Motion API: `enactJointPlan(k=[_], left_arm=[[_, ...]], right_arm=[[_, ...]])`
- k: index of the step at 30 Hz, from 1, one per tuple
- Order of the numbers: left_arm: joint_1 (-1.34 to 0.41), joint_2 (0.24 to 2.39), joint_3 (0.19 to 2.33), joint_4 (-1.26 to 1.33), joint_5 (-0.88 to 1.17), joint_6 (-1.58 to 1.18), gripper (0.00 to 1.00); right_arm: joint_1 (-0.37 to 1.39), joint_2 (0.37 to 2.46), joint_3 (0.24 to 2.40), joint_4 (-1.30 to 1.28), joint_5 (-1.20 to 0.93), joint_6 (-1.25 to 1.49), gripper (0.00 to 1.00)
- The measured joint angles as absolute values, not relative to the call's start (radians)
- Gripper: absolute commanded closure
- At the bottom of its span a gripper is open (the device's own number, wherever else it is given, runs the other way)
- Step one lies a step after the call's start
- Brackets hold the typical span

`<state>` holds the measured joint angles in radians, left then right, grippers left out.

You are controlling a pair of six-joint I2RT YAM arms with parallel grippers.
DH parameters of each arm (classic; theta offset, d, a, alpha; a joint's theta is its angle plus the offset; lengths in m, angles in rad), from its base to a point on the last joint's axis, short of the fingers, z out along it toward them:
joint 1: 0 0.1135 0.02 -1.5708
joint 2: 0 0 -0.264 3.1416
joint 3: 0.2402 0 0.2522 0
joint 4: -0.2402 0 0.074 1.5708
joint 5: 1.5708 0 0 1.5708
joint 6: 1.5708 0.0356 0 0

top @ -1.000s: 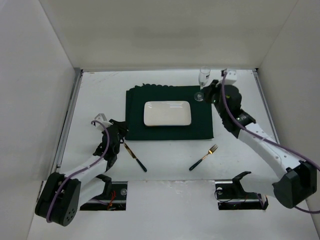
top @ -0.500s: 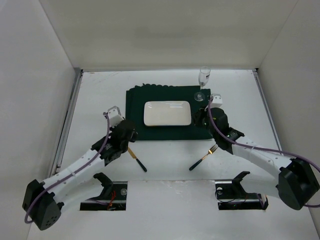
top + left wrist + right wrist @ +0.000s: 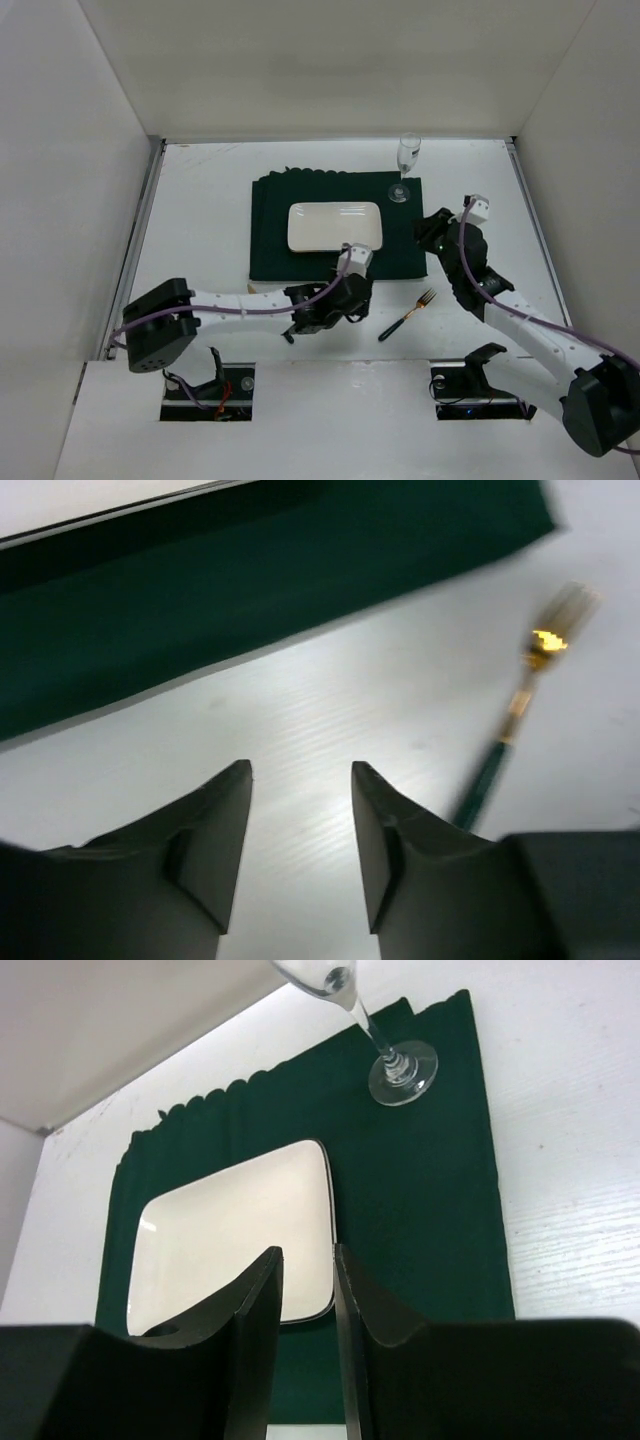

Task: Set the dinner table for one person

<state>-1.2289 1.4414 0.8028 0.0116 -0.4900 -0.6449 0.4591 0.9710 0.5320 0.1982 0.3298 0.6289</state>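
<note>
On the white dinner table (image 3: 200, 200) lies a dark green mat (image 3: 270, 215) with a white rectangular plate (image 3: 335, 227) on it. A wine glass (image 3: 404, 170) stands at the mat's far right corner. A gold fork with a dark handle (image 3: 408, 314) lies in front of the mat, on the right. My left gripper (image 3: 358, 292) is open and empty, low over the table just left of the fork (image 3: 520, 710). A knife (image 3: 288, 337) is mostly hidden under my left arm. My right gripper (image 3: 428, 232) is slightly open and empty at the mat's right edge, facing the plate (image 3: 230, 1230) and the glass (image 3: 400, 1065).
White walls close the table on the left, back and right. My left arm stretches low across the front of the mat (image 3: 250, 580). The mat (image 3: 430, 1220) lies under my right gripper. Two arm mounts sit at the near edge.
My left arm has swung far to the right along the mat's front edge, over the knife and toward the fork. My right gripper has drawn back to the right of the mat.
</note>
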Motion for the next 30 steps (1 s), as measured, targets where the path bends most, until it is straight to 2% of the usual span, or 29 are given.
enactJointPlan(k=[3, 12, 18, 23, 30], left_arm=[[-1.274, 1.529, 0.873, 0.117, -0.421, -0.556, 0.51], [-1.34, 1.72, 1.012, 0.229, -0.262, -0.4, 0.51], [-1.362, 1.748, 1.014, 0.223, -0.236, -0.37, 0.52], [-1.39, 1.767, 1.014, 0.218, -0.236, -0.353, 0.58], [-1.413, 1.82, 1.014, 0.21, -0.264, -0.313, 0.59]], right_arm=[[0.442, 0.962, 0.517, 0.2, 0.329, 0.649, 0.67], [0.38, 0.921, 0.484, 0.208, 0.313, 0.698, 0.67], [0.358, 0.912, 0.474, 0.217, 0.302, 0.72, 0.67], [0.347, 0.907, 0.474, 0.218, 0.287, 0.732, 0.67], [0.34, 0.888, 0.464, 0.22, 0.271, 0.738, 0.67]])
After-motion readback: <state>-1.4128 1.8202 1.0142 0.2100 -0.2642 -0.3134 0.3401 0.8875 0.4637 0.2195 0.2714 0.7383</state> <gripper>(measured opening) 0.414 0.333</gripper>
